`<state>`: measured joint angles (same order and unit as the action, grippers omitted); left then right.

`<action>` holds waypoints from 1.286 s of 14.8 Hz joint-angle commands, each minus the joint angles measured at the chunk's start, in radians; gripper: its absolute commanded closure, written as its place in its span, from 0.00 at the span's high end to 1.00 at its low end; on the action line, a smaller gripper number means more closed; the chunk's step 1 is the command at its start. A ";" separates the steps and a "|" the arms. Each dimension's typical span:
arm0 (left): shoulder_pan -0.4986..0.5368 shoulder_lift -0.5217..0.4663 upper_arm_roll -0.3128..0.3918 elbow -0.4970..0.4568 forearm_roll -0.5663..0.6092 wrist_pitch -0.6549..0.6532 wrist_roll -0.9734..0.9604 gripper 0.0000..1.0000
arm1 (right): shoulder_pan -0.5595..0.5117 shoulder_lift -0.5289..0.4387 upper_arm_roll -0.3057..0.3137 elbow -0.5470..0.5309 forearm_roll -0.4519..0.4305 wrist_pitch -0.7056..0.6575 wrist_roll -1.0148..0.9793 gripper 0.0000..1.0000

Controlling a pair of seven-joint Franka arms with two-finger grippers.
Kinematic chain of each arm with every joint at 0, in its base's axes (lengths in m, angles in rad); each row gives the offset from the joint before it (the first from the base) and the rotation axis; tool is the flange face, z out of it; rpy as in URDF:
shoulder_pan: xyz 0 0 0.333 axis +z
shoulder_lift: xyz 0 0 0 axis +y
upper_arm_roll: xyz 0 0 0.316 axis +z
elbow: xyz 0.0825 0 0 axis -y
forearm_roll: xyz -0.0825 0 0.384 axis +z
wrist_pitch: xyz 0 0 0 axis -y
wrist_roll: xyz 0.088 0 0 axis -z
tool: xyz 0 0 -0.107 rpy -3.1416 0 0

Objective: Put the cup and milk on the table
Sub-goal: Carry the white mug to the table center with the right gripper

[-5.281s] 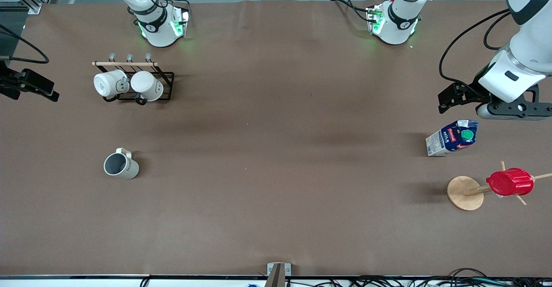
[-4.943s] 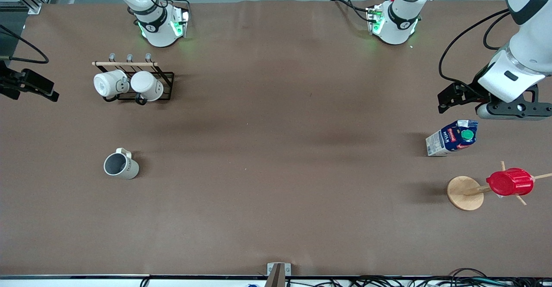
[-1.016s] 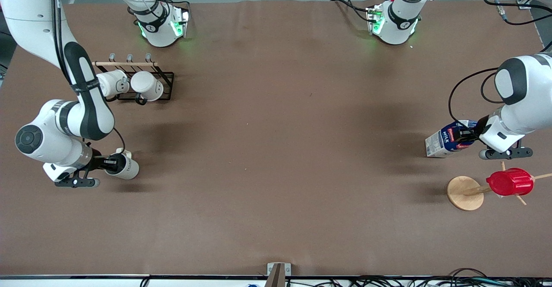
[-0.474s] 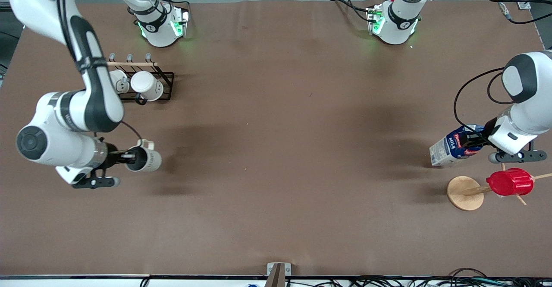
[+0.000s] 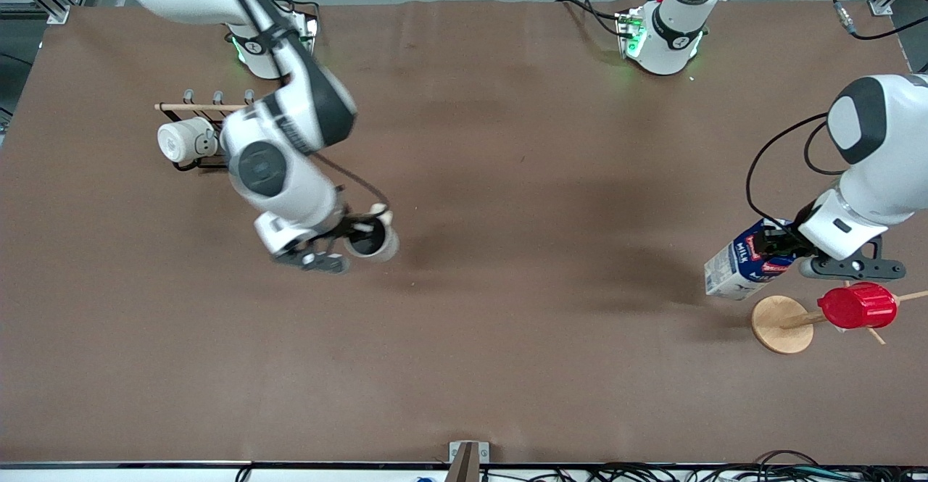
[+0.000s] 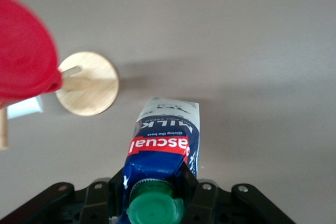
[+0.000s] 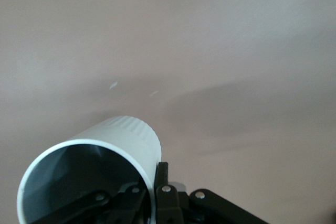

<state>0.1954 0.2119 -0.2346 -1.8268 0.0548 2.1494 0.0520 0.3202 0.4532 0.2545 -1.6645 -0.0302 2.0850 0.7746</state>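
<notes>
Right gripper (image 5: 353, 236) pinches the cup (image 5: 371, 239) by its rim, airborne over the table (image 5: 507, 322), mouth up. Left gripper (image 5: 786, 244) clamps the milk (image 5: 743, 268) at its cap end, carton tilted, base toward the table.

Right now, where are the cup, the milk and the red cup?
cup (image 5: 371, 241), front view, on its dark inside at the mouth.
milk (image 5: 741, 273), front view, on the carton's blue and white side.
red cup (image 5: 857, 306), front view, on its ribbed wall.
</notes>
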 commanded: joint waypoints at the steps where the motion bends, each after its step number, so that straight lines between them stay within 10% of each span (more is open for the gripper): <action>1: -0.001 -0.025 -0.029 0.009 0.007 -0.028 -0.011 0.00 | 0.012 0.061 0.075 -0.001 -0.059 0.076 0.153 0.00; 10: -0.074 0.006 -0.236 0.011 0.020 -0.032 -0.242 0.00 | 0.121 0.166 0.077 -0.015 -0.200 0.201 0.373 0.07; 12: -0.151 0.036 -0.236 0.021 0.020 -0.032 -0.288 0.00 | 0.141 0.171 0.077 -0.020 -0.218 0.213 0.371 0.30; 15: -0.264 0.121 -0.235 0.084 0.037 -0.032 -0.444 0.00 | 0.140 0.171 0.077 -0.020 -0.220 0.211 0.373 0.95; 19: -0.408 0.242 -0.235 0.182 0.141 -0.034 -0.668 0.00 | 0.106 0.138 0.078 -0.018 -0.218 0.175 0.350 1.00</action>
<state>-0.1623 0.3659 -0.4700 -1.7363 0.1359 2.1300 -0.5204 0.4580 0.6318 0.3216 -1.6692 -0.2223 2.2844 1.1212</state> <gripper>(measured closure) 0.643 0.348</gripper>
